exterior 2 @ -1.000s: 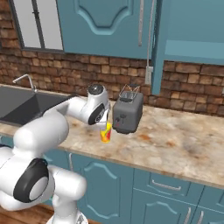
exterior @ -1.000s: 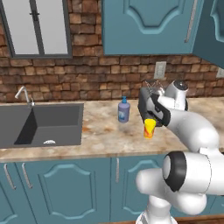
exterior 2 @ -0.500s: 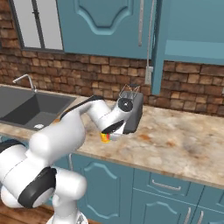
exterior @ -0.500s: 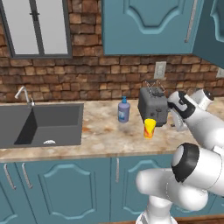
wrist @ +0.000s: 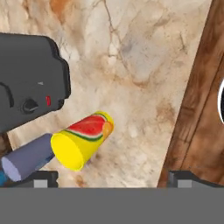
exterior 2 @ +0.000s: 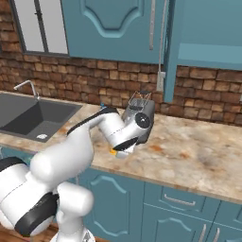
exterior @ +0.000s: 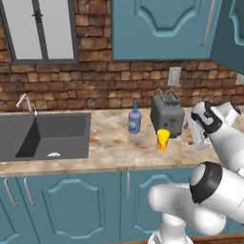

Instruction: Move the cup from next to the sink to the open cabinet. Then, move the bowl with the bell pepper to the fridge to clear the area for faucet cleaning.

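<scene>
- From my seat, the two-finger gripper [wrist: 111, 177] has its jaws spread as wide as they go, and I hold nothing between them; the two dark fingertips [wrist: 41, 178] sit at opposite sides of the hand view's lower edge, clear of everything.
- The small tapered yellow cup with the orange-red lower part [wrist: 83, 141] stands upright on the beige marbled stone counter [wrist: 144, 57], free of the gripper. In the hand view it lies between the fingertips but nearer the one on the left of that view.
- In the left base view the cup [exterior: 163, 140] stands just in front of the dark grey metal toaster [exterior: 167, 114], well apart from the wide dark grey rectangular sink [exterior: 45, 136].
- The lavender soap bottle with a blue cap [exterior: 135, 120] stands near the cup, on the sink side, beside the toaster.
- The toaster crowds the cup closely from the wall side; in the hand view its dark body [wrist: 30, 81] is just beside the cup.
- In the right base view the white arm's wrist hides most of the cup; only an orange sliver [exterior 2: 113, 152] shows beneath it.
</scene>
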Motion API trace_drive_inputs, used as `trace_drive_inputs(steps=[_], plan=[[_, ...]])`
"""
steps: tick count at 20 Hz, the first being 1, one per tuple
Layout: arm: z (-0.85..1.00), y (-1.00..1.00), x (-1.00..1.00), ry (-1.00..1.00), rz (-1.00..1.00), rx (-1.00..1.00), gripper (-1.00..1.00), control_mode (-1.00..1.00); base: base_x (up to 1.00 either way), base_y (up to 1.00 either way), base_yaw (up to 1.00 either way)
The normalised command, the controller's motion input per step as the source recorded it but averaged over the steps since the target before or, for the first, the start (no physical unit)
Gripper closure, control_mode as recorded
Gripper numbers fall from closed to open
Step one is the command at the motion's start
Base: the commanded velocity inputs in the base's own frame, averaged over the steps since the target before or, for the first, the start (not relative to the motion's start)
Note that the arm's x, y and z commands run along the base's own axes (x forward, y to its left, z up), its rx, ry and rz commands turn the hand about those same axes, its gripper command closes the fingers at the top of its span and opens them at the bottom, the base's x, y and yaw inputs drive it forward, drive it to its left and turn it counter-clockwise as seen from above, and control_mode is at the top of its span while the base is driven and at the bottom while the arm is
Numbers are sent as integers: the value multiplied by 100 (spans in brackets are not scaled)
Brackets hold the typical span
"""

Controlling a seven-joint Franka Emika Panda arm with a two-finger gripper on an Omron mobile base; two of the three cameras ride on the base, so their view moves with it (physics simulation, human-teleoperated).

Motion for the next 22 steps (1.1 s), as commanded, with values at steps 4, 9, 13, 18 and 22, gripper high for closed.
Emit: trace_drive_inputs(steps=[4,9,13,18,22], plan=[[5,-59,-3,47,14,48,-100,-100,0,0,0],[-16,-21,-61,17,14,43,-100,-100,0,0,0],[-27,12,-24,-10,5,41,-100,-100,0,0,0],[-7,34,15,-4,0,20,-100,-100,0,0,0],[0,10,42,8,0,1,-100,-100,0,0,0]])
